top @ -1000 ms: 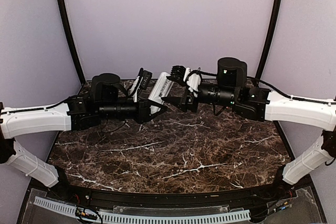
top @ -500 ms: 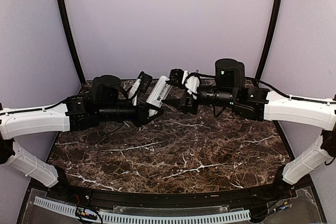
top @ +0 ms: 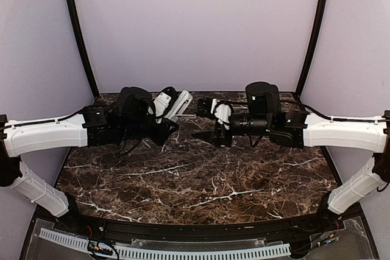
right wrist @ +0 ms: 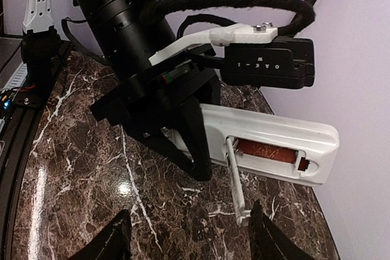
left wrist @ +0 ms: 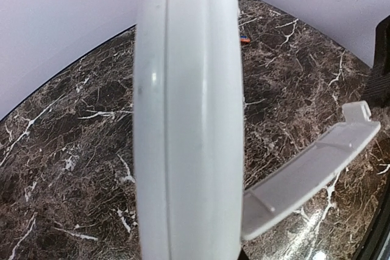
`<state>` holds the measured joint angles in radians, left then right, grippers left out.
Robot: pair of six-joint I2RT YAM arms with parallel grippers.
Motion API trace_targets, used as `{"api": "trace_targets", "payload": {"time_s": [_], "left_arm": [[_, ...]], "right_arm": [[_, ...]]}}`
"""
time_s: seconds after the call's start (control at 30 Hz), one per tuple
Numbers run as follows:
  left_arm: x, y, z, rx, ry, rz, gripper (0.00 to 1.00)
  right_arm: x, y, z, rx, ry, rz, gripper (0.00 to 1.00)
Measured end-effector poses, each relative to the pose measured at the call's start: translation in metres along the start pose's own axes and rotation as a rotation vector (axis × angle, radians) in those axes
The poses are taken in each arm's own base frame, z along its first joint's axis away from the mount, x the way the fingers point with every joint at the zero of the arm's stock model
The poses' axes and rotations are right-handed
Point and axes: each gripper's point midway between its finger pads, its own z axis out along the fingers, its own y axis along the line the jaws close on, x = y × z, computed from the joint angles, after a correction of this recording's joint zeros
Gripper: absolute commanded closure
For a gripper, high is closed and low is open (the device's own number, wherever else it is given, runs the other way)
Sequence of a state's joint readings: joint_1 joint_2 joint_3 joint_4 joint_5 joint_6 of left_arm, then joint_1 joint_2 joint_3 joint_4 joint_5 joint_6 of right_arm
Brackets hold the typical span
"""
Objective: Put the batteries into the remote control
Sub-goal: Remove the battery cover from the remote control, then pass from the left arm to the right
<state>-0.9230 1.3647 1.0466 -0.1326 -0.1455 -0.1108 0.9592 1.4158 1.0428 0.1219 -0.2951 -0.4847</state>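
My left gripper (top: pixel 163 121) is shut on the white remote control (top: pixel 177 104) and holds it above the far middle of the table. In the right wrist view its black fingers (right wrist: pixel 196 144) clamp the remote control (right wrist: pixel 268 132), whose recessed compartment faces the camera. One orange-red battery (right wrist: pixel 265 150) lies in that compartment. A flat white cover piece (right wrist: pixel 236 182) sticks out from the compartment's edge, also visible as the cover (left wrist: pixel 312 167) beside the remote (left wrist: pixel 186 114). My right gripper (right wrist: pixel 189 237) is open, empty, just short of the cover's free end.
The dark marble table (top: pixel 213 175) lies under both arms. A small orange-red bit (left wrist: pixel 244 39) shows on the table just past the remote's edge. Purple walls close in the back and sides, and a black rail runs along the near edge (top: pixel 183 226).
The left arm drew the remote back and to the left, turning it more end-on to the top camera. The right gripper dropped slightly and stayed open.
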Motion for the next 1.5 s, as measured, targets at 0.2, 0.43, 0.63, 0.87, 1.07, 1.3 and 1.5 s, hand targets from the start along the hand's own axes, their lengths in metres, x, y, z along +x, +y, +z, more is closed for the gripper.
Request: {"api": "trace_targets", "payload": {"time_s": [0.2,0.43,0.63,0.87,1.07,1.3,1.5], "left_arm": [[0.015,0.019,0.027,-0.13,0.106,0.114,1.0],[0.061,0.033,0.056,-0.211,0.28,0.233,1.0],[0.059,0.029,0.058,-0.19,0.295,0.249,1.0],[0.052,0.025,0.054,-0.144,0.286,0.223,1.0],[0.041,0.014,0.036,-0.054,0.259,0.171,1.0],[0.025,-0.016,0.011,0.149,0.245,0.053,1.0],[0.032,-0.043,-0.004,0.31,0.309,-0.027,1.0]], "right_arm": [[0.038,-0.002,-0.003,0.016,0.074,0.073,0.31],[0.067,-0.002,-0.003,0.026,0.136,0.133,0.27],[0.071,0.001,-0.005,0.016,0.156,0.163,0.23],[0.047,-0.006,-0.014,0.009,0.148,0.161,0.2],[0.012,-0.017,-0.032,0.017,0.1,0.077,0.17],[-0.009,-0.008,-0.044,-0.021,0.091,-0.219,0.02],[-0.021,0.024,-0.03,-0.071,0.102,-0.582,0.01]]}}
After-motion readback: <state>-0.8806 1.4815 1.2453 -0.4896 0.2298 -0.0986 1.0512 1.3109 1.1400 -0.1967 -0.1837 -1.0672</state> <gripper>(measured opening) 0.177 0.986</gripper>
